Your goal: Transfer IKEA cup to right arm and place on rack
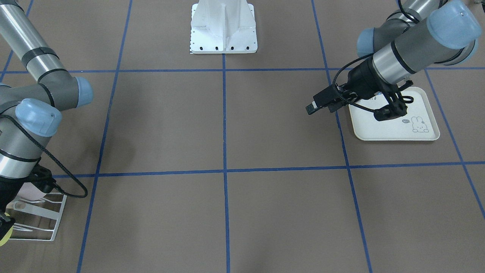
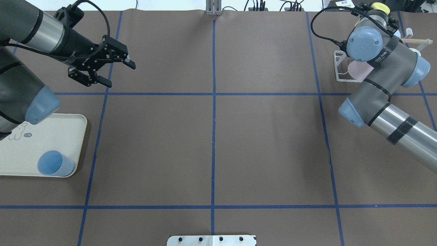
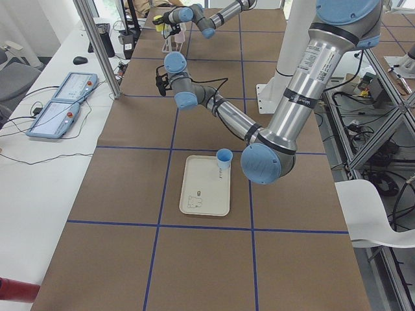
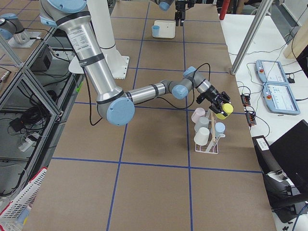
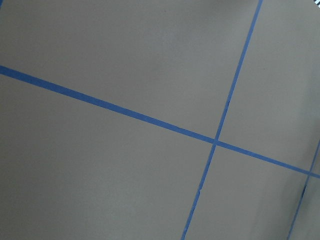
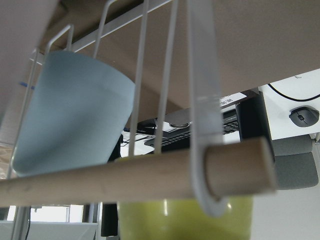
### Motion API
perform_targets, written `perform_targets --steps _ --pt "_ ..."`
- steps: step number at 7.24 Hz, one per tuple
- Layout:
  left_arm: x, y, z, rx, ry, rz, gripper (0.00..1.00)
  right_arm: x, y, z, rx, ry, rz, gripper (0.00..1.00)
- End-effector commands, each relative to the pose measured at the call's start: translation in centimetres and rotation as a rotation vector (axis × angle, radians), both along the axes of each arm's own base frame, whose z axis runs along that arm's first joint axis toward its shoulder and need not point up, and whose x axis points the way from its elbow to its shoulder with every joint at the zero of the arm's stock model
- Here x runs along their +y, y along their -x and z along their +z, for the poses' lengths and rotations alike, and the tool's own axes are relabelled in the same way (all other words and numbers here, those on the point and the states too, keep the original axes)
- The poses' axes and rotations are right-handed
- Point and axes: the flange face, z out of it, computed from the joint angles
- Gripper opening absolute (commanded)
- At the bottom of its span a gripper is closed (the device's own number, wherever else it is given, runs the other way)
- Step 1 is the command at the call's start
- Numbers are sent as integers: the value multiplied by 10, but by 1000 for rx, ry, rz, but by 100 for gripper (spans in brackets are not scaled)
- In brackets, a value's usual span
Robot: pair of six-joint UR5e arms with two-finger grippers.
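Note:
A yellow-green IKEA cup (image 4: 224, 109) is held in my right gripper (image 4: 220, 106), which is shut on it at the top of the white wire rack (image 4: 208, 142). In the right wrist view the cup (image 6: 185, 220) sits just behind the rack's wooden rod (image 6: 125, 181). From overhead the cup (image 2: 380, 6) shows beyond the right wrist at the far right. My left gripper (image 2: 119, 74) hangs open and empty over bare table at the far left.
The rack also carries a pink cup (image 4: 198, 114), a white cup (image 4: 202, 135) and a blue cup (image 6: 70, 120). A cream rabbit-printed tray (image 2: 61, 130) at the near left holds another blue cup (image 2: 54, 164). The white robot base (image 1: 223, 26) stands at the middle of one table edge.

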Motion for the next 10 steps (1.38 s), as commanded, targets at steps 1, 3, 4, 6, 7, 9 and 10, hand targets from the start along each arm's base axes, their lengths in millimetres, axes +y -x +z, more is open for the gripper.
perform_targets --steps 1,3,4,6,7,9,10 --pt "-1 -1 0 -1 1 0 100 8 -5 19 7 4 1 42" --pt "-1 -1 0 -1 1 0 100 9 -3 21 -5 -9 1 53" --pt "-1 -2 0 -1 1 2 100 8 2 13 -18 -18 3 75" --pt "-1 -2 0 -1 1 2 100 8 4 9 -26 -24 4 98" --pt "-1 -2 1 -2 2 2 100 8 4 7 -29 -28 4 99" --pt "-1 -2 0 -1 1 2 100 7 4 3 -32 -32 4 99" --pt "0 -2 -1 1 -1 2 100 4 7 -9 -45 -47 3 99"
